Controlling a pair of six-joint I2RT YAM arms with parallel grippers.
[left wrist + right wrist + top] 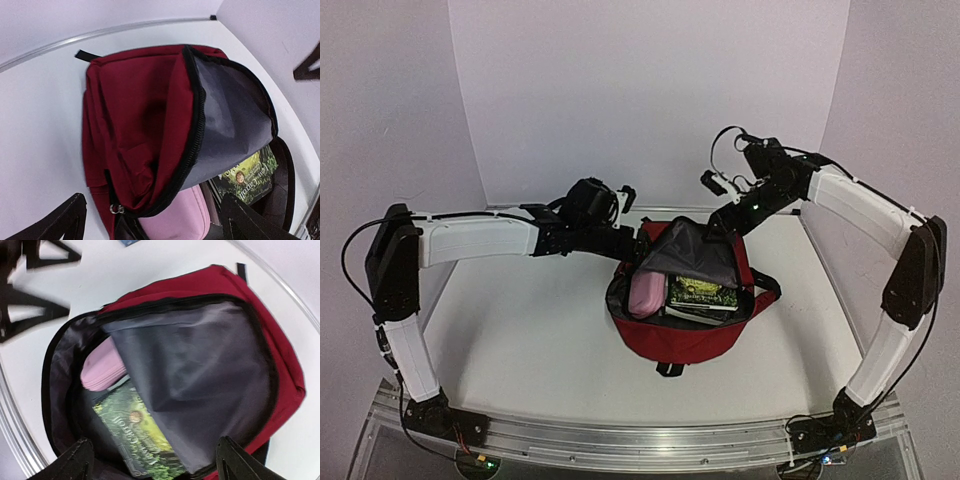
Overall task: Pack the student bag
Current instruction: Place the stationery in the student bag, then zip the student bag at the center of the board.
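1. Large dark red soft fabric backpack [670, 338] lying mid-table on the white tabletop [520, 340], main compartment unzipped, grey-lined flap [200, 380] standing up in a peak.
2. Inside, side by side: small pink soft pencil case [646, 293] and green illustrated book [702, 293].
3. Over the backpack's left side, left gripper [152, 210], fingers spread wide, holding nothing.
4. Over the open mouth, right gripper [152, 450], fingers likewise spread, empty.

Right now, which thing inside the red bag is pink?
The pencil case, lying beside the book in the student bag; the book has a green cover instead.
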